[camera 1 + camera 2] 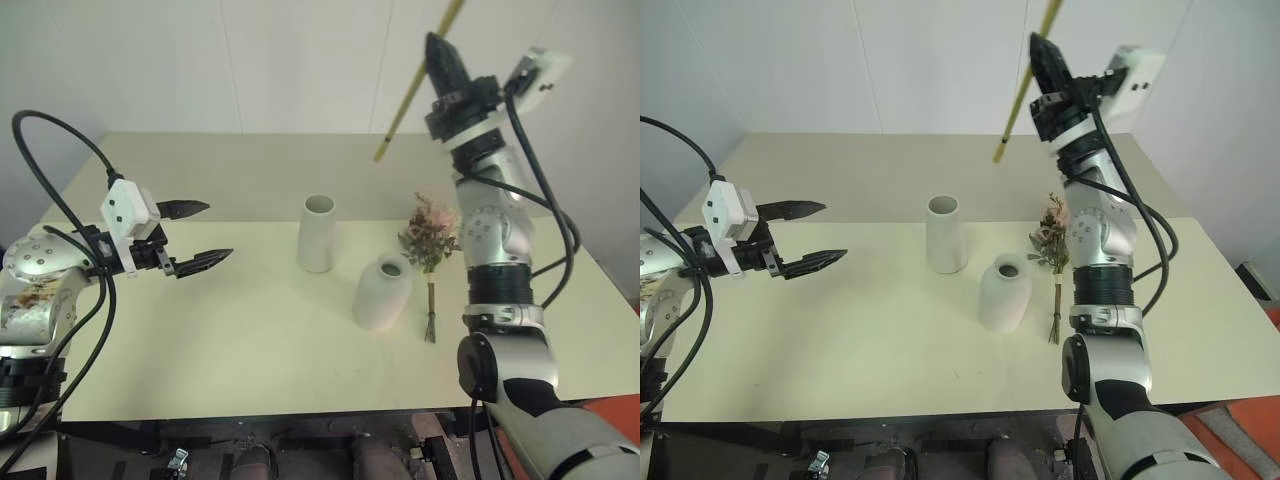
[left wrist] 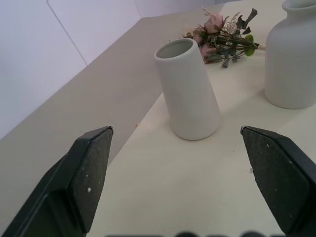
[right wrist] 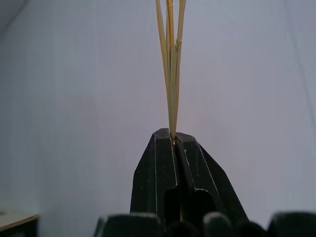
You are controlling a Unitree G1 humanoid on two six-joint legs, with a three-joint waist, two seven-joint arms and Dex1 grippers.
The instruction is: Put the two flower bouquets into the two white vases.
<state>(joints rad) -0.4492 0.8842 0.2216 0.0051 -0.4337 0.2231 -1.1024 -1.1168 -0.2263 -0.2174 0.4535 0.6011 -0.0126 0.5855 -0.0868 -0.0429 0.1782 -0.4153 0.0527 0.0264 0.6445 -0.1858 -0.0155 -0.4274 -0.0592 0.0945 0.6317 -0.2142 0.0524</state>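
Right claw (image 1: 436, 45) points up at upper right, fingers pinched together; left claw (image 1: 200, 234) gapes level at left.

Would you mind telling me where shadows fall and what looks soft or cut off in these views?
Left eye view: even light, faint shadows beside the tall vase and round vase; the stalks run off the top. Left wrist view: the near fingers look soft. Right wrist view: plain wall behind the right pincer.

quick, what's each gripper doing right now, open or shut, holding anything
Left gripper: open, holding nothing.
Right gripper: shut on the yellow stalks, raised above the table.
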